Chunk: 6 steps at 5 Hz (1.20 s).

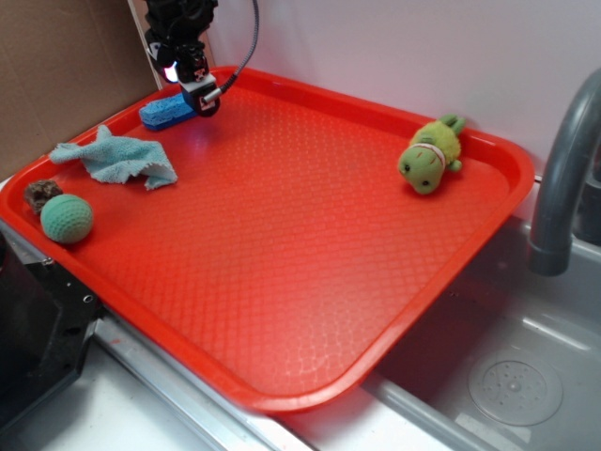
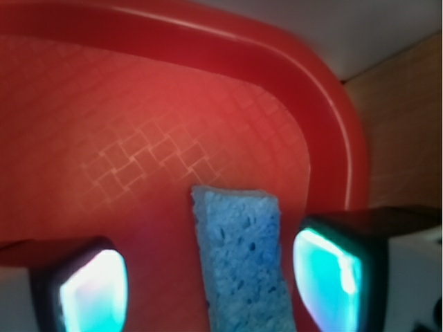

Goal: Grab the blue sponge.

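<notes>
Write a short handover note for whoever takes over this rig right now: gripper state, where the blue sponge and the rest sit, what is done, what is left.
Gripper: open, down at the tray's far left corner, one finger on each side of the blue sponge, not clamped.
Blue sponge: flat on the red tray, near its rim, between the fingers.
Other things: teal rag, green ball and a small brown thing at the left edge; green plush toy at the far right. All apart from the gripper.
Done: approach and straddle.
Left: close on the sponge, then lift.
</notes>
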### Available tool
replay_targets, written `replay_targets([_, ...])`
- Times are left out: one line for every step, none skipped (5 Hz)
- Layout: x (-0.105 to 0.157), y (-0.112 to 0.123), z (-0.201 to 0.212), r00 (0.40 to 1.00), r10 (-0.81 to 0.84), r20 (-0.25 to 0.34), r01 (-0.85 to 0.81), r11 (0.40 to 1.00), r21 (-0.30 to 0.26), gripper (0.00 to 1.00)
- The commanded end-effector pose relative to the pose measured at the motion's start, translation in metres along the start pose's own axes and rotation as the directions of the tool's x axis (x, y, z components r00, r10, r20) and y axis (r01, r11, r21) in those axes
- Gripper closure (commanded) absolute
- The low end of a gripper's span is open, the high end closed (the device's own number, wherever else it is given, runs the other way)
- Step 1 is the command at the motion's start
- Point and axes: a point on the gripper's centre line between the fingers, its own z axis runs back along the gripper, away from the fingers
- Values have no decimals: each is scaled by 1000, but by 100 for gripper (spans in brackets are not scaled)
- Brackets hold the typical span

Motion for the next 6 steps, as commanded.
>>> replay_targets([7, 4, -15, 999, -16, -50, 15, 1000, -9, 0])
replay_targets([6, -12, -24, 995, -54, -83, 52, 998, -29, 2])
replay_targets([11, -29, -15, 996, -82, -34, 80, 996, -44, 100])
replay_targets([15, -40, -14, 995, -96, -34, 95, 994, -48, 100])
replay_targets([18, -51, -6, 992, -126, -15, 125, 991, -57, 100])
replay_targets([19, -76, 41, 993, -115, 25, 117, 990, -74, 100])
